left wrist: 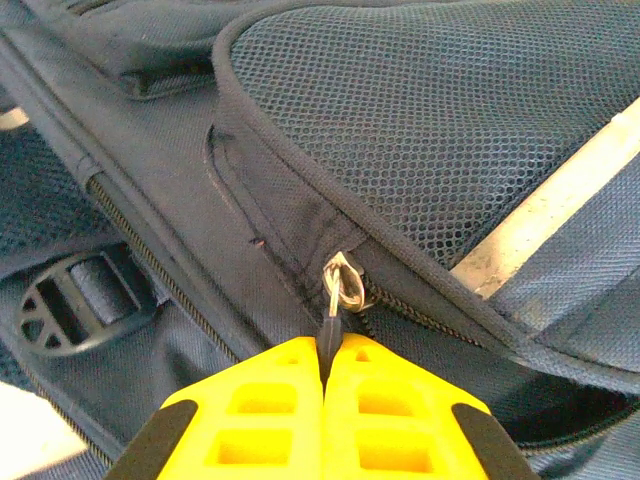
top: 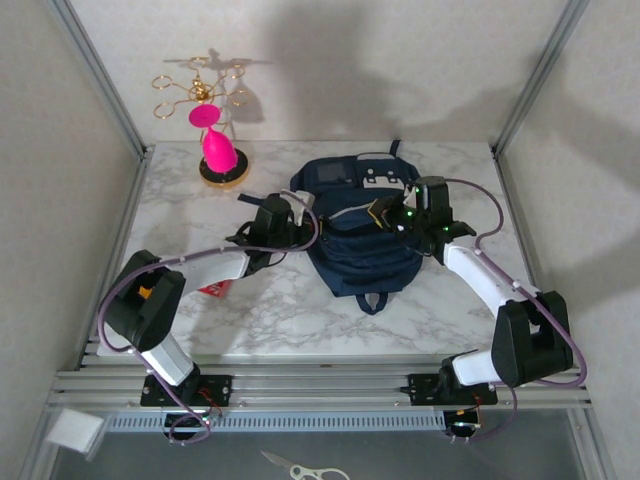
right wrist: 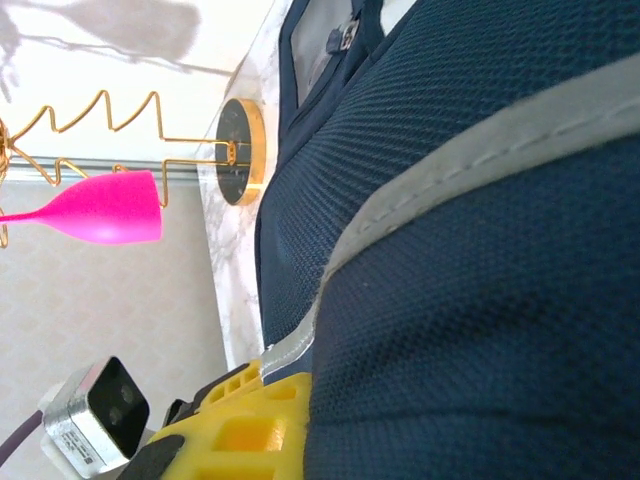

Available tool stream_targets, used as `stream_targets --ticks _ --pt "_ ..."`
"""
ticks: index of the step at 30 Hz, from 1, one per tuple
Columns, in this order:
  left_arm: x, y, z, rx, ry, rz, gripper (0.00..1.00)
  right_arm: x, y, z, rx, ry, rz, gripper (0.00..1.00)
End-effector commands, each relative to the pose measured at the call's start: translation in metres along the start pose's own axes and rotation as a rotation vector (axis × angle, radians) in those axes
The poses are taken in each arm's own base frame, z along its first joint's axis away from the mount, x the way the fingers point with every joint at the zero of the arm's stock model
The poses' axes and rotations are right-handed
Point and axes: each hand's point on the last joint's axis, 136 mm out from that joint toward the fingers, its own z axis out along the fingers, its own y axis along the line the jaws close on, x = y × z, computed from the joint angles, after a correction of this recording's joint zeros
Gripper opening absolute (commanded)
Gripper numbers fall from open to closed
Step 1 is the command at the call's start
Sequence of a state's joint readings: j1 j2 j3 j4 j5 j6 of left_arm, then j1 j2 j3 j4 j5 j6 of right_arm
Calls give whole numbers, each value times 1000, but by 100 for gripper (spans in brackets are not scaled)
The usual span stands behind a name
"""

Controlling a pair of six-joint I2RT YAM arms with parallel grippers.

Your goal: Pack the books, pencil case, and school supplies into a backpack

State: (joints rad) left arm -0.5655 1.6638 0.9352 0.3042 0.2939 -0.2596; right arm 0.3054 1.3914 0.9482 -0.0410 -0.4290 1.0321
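I have the backpack (top: 365, 255) lying flat in the middle of the desk (top: 280, 310), a little above centre in the top view. My left hand (top: 290, 222) sits at its left edge. From the left wrist view, that hand (left wrist: 325, 352) is pressed together on the dark zip pull (left wrist: 331, 322), just below the metal ring of the slider. My right hand (top: 385, 213) is on the bag's upper right. In the right wrist view its yellow finger (right wrist: 245, 425) lies against the navy fabric by the grey trim stripe, and the hand is closed, which I take to be a pinch on the backpack to steady it.

I judge this to be the zip stage, though I cannot tell whether the zip is being opened or closed, nor what is inside the bag. The red box (top: 216, 290) lies out on the desk at centre left, partly under my left arm, so that item at least is not yet packed.
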Motion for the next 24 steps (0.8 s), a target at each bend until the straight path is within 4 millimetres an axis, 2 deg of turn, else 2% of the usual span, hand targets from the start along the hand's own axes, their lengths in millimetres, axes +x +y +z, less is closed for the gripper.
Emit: stream_targets --ticks 1,2,4,5,8,10,14,18,20,24 --pt "-9 40 -9 -120 -24 -65 0 -16 23 -7 -46 -41 -80 2" --pt "-10 36 -13 -106 -19 -71 5 -15 23 -6 -36 -33 -96 8" --pt "-12 31 -26 -94 -13 -85 31 -14 17 -9 -5 -34 -113 20" --pt "-12 32 -36 -105 -21 -107 39 -14 16 -14 14 -45 -131 29" --pt "-15 51 -67 -182 -65 -215 51 -9 -2 -30 105 -69 -163 53" --pt "-15 72 -84 -270 -73 -277 59 -4 -17 -41 169 -85 -164 60" --pt "-1 139 -107 -537 -34 -388 65 22 -32 -55 242 -122 -161 68" --pt "17 192 -118 -687 22 -482 70 56 -29 -59 283 -116 -225 75" --pt "28 216 -122 -758 57 -525 72 71 -20 -53 251 -87 -251 78" --pt "52 246 -128 -861 107 -588 80 98 -11 -29 200 7 -292 81"
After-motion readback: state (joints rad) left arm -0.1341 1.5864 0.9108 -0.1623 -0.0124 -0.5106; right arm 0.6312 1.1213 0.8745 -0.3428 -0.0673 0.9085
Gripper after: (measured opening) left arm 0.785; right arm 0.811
